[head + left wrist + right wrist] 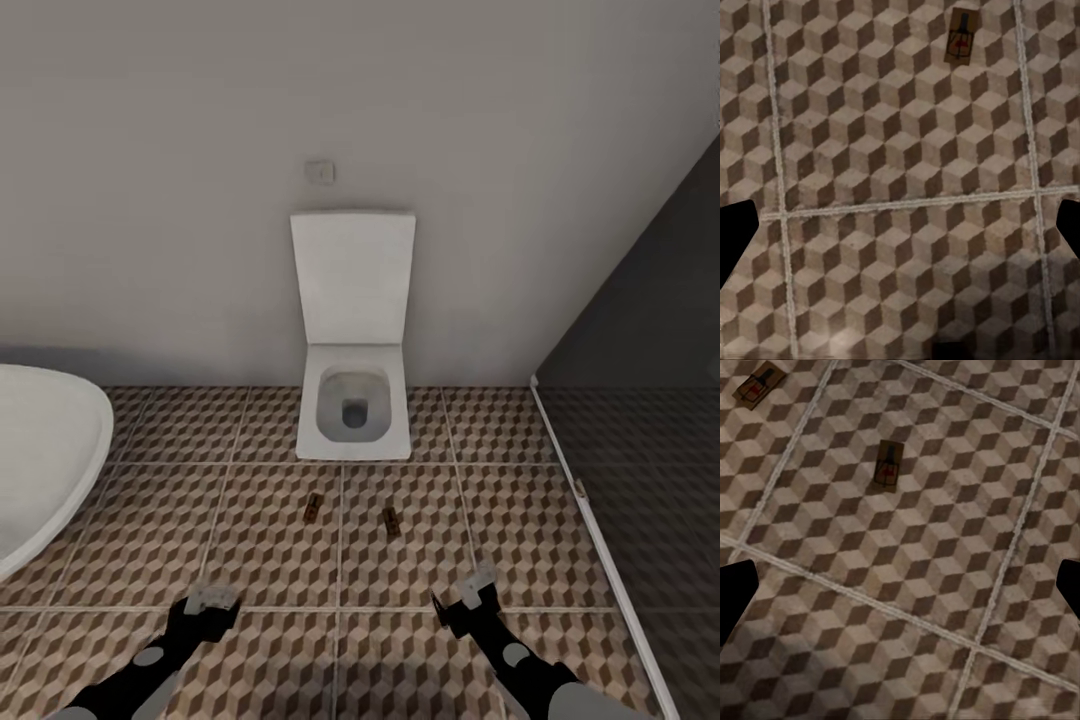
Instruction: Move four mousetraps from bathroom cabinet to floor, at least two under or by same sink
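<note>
**Two Traps Down by the Toilet**

Two small flat brown wooden mousetraps are seen lying on the brown and beige cube-patterned bathroom floor (250,560), one (313,508) beside the other (390,520), just in front of the white square toilet (353,415). A white oval bathtub (45,450) is at the left, and a dark shower screen (650,400) at the right.

The left gripper (210,600) and the right gripper (478,585) are held low over the tiles. Nothing is held in either one, and both seem to be spread wide, though the fingers are blurry.

The putting-down step looks half done. Two more traps probably need to be fetched from the cabinet. No sink is near, so two traps may need to be moved next to one.
</note>
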Controlling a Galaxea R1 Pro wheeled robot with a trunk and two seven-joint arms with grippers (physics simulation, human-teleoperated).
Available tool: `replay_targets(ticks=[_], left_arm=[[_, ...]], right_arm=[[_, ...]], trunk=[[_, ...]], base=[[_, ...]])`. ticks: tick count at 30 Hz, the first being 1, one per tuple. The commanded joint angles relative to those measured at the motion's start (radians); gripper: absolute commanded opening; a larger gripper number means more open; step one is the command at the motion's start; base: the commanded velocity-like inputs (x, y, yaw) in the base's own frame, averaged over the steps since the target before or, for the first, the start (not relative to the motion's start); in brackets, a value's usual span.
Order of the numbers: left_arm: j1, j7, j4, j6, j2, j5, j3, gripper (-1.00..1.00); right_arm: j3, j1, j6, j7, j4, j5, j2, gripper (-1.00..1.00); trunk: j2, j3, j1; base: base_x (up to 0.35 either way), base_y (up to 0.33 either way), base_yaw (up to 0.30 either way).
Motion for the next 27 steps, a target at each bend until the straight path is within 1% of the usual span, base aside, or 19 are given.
replay_targets(ticks=[1, 2, 3, 5, 6, 10, 13, 14, 19, 24, 25, 27], left_arm=[[-0.001, -0.014, 0.019, -0.013, 0.000, 0.011, -0.007, 1.00], [-0.001, -0.025, 0.037, -0.020, 0.000, 0.011, -0.007, 1.00], [-0.001, -0.041, 0.075, -0.031, -0.002, 0.012, -0.007, 1.00], [-0.001, -0.053, 0.112, -0.039, -0.007, 0.013, -0.007, 1.00], [-0.001, -0.061, 0.151, -0.048, -0.016, 0.014, -0.007, 1.00], [-0.001, -0.069, 0.228, -0.079, -0.034, 0.014, -0.007, 1.00], [-0.001, -0.072, 0.278, -0.115, -0.042, 0.014, -0.006, 1.00], [-0.001, -0.075, 0.304, -0.138, -0.046, 0.014, -0.006, 1.00], [-0.001, -0.094, 0.346, -0.168, -0.051, 0.015, -0.005, 1.00], [0.001, -0.109, 0.361, -0.179, -0.051, 0.016, -0.004, 1.00], [0.002, -0.111, 0.363, -0.181, -0.050, 0.016, -0.004, 1.00], [0.002, -0.113, 0.365, -0.182, -0.051, 0.016, -0.004, 1.00]], right_arm=[[0.001, 0.000, -0.007, 0.000, 0.009, 0.001, -0.002, 1.00], [0.001, 0.000, -0.011, 0.000, 0.017, 0.001, -0.004, 1.00], [0.001, 0.001, -0.015, 0.000, 0.030, 0.000, -0.007, 1.00], [0.001, 0.002, -0.019, 0.000, 0.038, 0.000, -0.009, 1.00], [0.001, 0.002, -0.021, 0.000, 0.044, 0.000, -0.011, 1.00], [0.000, 0.005, -0.023, 0.000, 0.050, -0.003, -0.013, 1.00], [0.000, 0.007, -0.023, 0.000, 0.053, -0.005, -0.014, 1.00], [0.000, 0.008, -0.023, 0.000, 0.054, -0.006, -0.014, 1.00], [0.000, 0.009, -0.022, 0.000, 0.056, -0.013, -0.014, 1.00], [-0.001, 0.026, -0.019, 0.000, 0.056, -0.044, -0.014, 1.00], [-0.001, 0.032, -0.019, 0.000, 0.056, -0.058, -0.015, 1.00], [-0.001, 0.037, -0.018, 0.000, 0.056, -0.073, -0.015, 1.00]], trunk=[[0.007, 0.003, -0.004], [0.014, 0.006, -0.008], [0.021, 0.009, -0.012], [0.035, 0.015, -0.019], [0.042, 0.018, -0.023], [0.070, 0.031, -0.038], [0.091, 0.040, -0.050], [0.098, 0.043, -0.054], [0.133, 0.059, -0.073], [0.168, 0.075, -0.092], [0.175, 0.078, -0.096], [0.189, 0.084, -0.104]], base=[[0.000, 0.000, 0.000], [0.000, 0.000, 0.000], [0.000, 0.000, 0.000], [0.000, 0.000, 0.000], [0.000, 0.000, 0.000], [0.000, 0.000, 0.000], [0.000, 0.000, 0.000], [0.000, 0.000, 0.000], [0.000, 0.000, 0.000], [0.000, 0.000, 0.000], [0.000, 0.000, 0.000], [0.000, 0.000, 0.000]])
